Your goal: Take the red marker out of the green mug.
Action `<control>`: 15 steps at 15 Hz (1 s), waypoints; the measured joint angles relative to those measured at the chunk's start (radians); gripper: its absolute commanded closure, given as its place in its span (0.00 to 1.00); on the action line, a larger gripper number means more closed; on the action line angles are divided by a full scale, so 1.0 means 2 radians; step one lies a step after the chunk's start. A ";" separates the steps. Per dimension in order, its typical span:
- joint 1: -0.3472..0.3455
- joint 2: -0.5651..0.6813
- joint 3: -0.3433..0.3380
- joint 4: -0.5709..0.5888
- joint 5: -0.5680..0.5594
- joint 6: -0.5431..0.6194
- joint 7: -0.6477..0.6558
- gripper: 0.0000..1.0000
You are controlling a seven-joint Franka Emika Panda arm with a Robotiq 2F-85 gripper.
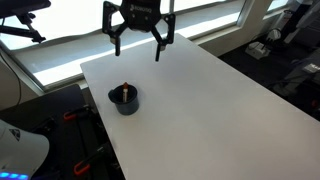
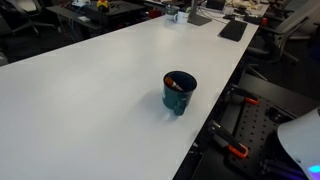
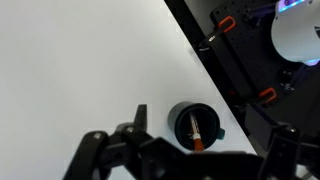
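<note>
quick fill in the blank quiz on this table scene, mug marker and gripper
1. The red marker sits ____ the green mug.
2. In an exterior view the gripper hangs above the table with its jaws ____.
3. The green mug stands close to the table's ____.
Missing words: inside; open; edge.

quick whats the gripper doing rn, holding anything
Gripper: open, holding nothing. The marker sits in the mug.
</note>
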State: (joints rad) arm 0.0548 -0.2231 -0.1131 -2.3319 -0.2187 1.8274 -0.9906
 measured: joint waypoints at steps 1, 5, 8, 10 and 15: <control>0.000 0.019 0.004 -0.001 0.000 0.019 0.006 0.00; 0.000 0.120 0.020 -0.002 0.001 0.104 0.010 0.00; -0.001 0.176 0.037 0.000 0.001 0.159 0.019 0.00; -0.001 0.193 0.053 0.002 -0.001 0.177 0.031 0.00; 0.005 0.198 0.082 0.002 -0.021 0.184 0.070 0.00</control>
State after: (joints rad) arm 0.0648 0.1729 0.0515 -2.3277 -0.2612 2.1953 -0.8508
